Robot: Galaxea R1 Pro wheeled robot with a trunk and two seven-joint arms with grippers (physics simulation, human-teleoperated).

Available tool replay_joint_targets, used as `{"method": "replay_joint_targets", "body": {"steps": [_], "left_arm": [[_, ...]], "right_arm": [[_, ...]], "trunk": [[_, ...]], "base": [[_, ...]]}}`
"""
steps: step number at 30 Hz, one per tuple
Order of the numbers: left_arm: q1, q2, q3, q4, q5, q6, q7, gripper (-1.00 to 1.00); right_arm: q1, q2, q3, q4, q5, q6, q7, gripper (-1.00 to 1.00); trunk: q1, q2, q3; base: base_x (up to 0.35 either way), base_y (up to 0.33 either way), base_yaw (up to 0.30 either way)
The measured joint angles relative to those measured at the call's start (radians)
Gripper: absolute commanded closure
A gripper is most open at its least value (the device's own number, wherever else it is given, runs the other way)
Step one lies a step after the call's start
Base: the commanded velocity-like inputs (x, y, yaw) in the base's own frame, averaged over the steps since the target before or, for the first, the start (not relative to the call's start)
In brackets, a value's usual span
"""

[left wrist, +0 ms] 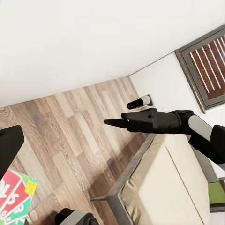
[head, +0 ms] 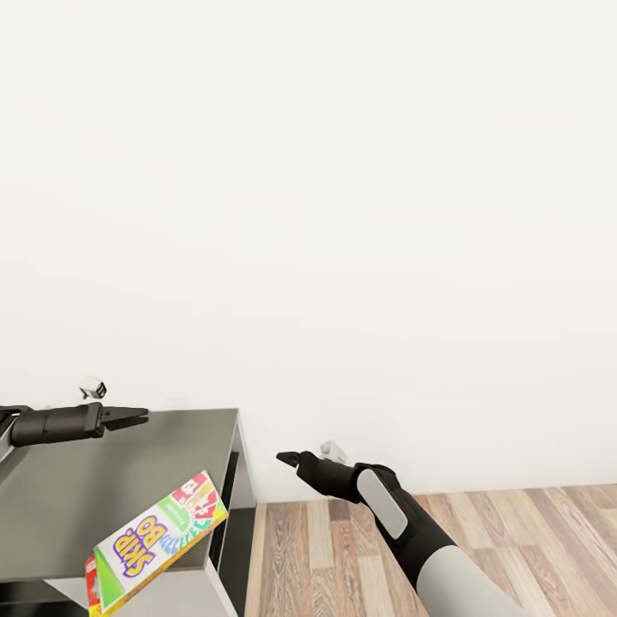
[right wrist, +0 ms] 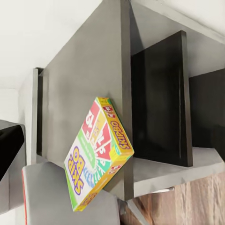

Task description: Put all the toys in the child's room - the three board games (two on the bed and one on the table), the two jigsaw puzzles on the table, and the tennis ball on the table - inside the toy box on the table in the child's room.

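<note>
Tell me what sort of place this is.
Probably a bedroom in a home: a beige mattress on a grey bed frame, a dark-grey desk wing carrying a SKIP-BO game box, wood-plank floor and white walls.

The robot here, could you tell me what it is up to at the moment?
It stands at the dark-grey desk wing, facing a white wall. A SKIP-BO game box lies on that wing near its front corner, and neither gripper is holding it. The left gripper reaches out above the wing, and the right gripper points left over the wood floor. Both look shut.
</note>
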Motion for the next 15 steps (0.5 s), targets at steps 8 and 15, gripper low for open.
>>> {"method": "replay_joint_targets", "body": {"steps": [8, 15], "left_arm": [[0.000, 0.000, 0.000, 0.000, 0.000, 0.000, 0.000, -1.00], [0.000, 0.000, 0.000, 0.000, 0.000, 0.000, 0.000, -1.00]], "right_arm": [[0.001, 0.000, 0.001, 0.000, 0.000, -0.001, 0.000, -1.00], [0.001, 0.000, 0.001, 0.000, 0.002, -0.002, 0.000, -1.00]], "trunk": [[0.031, -0.056, -0.012], [0.054, -0.098, -0.019]], "base": [[0.000, 0.000, 0.040], [0.000, 0.000, 0.103]]}}
